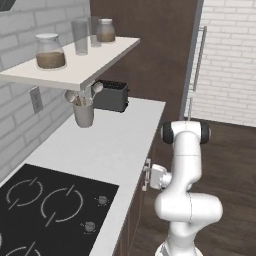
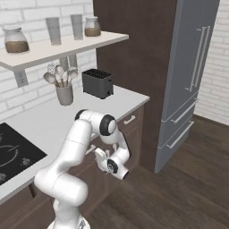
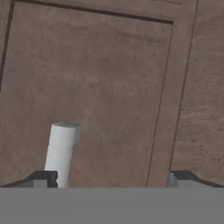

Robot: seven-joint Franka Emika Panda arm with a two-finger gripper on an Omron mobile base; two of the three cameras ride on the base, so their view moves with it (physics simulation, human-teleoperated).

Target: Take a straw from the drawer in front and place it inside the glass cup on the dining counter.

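The drawer (image 3: 109, 83) is shut, and its flat brown front panel faces the hand camera at close range. A white bar handle (image 3: 61, 148) sticks out from the panel just above my left fingertip (image 3: 43, 177). My gripper (image 3: 111, 177) is open with nothing between its fingers. From the base views the gripper (image 1: 146, 176) points at the cabinet front just under the white worktop's edge, and the bent arm holds the gripper (image 2: 97, 155) low against the cabinets. The straw, the glass cup and the dining counter are out of view.
The white worktop (image 1: 115, 145) carries a black cooktop (image 1: 45, 210), a utensil holder (image 1: 83, 112) and a dark toaster (image 1: 111, 95). A shelf (image 1: 75, 65) above holds jars and tall glasses. A grey fridge (image 2: 188, 80) stands to the right, with open wood floor (image 2: 179, 197) beside it.
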